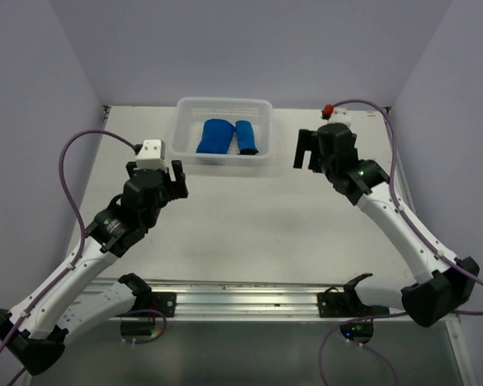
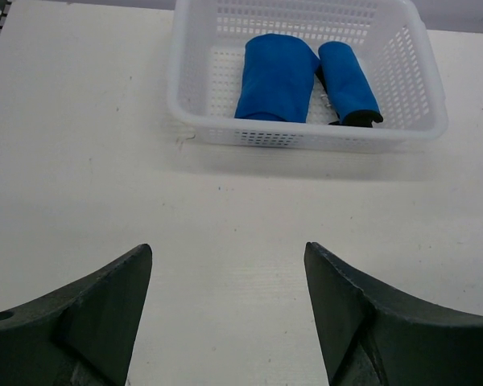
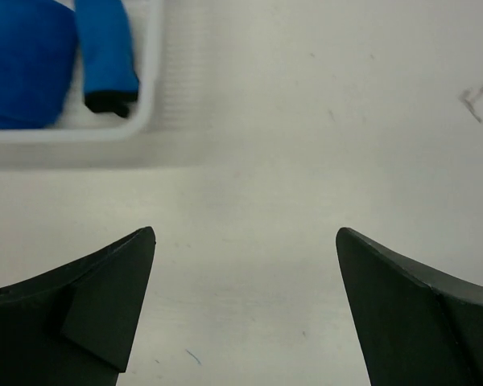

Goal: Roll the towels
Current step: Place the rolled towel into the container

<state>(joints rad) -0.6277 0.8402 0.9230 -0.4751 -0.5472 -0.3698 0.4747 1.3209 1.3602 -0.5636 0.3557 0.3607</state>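
Observation:
Two royal-blue towels lie rolled side by side inside the white basket: a thicker roll on the left and a thinner roll on the right. The left wrist view shows the thick roll, the thin roll and the basket ahead. My left gripper hovers open over bare table, short of the basket's front left corner. My right gripper stands open to the right of the basket, nothing between its fingers. In the right wrist view the thin roll and thick roll show at top left.
The basket stands at the back middle of the white table. A red knob sits on my right arm's wrist. A metal rail runs along the near edge between the arm bases. Grey walls close in on three sides.

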